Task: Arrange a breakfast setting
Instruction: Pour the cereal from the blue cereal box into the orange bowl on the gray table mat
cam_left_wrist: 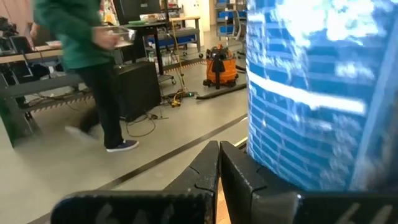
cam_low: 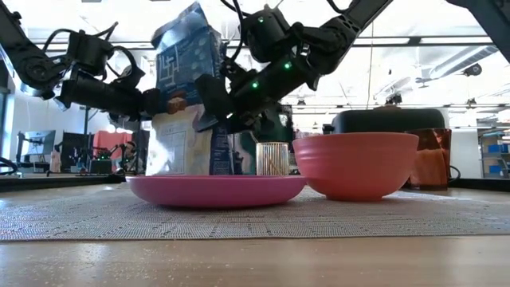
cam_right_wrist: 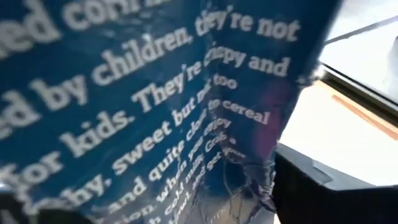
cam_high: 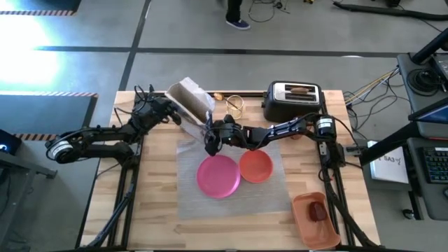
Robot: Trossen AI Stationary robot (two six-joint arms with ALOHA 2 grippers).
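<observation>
Cereal box point(cam_right_wrist: 143, 106) against right hand point(cam_high: 210, 142), grip unclear; left hand point(cam_high: 170, 112) clenched

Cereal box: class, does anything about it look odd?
Yes. The cereal box looks crumpled, with both end effectors, left and right, at it behind the pink plate; its top leans away from the placemat.

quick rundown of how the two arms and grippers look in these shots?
Both arms are dark, nearly black, jointed links with loose black cables looped around the wrists. Each has a silver-white cylindrical joint housing near the base end. The right arm shows small green indicator lights near its wrist in the low view. The left gripper and right gripper have flat, black, angular fingers. No readable markings.
</observation>
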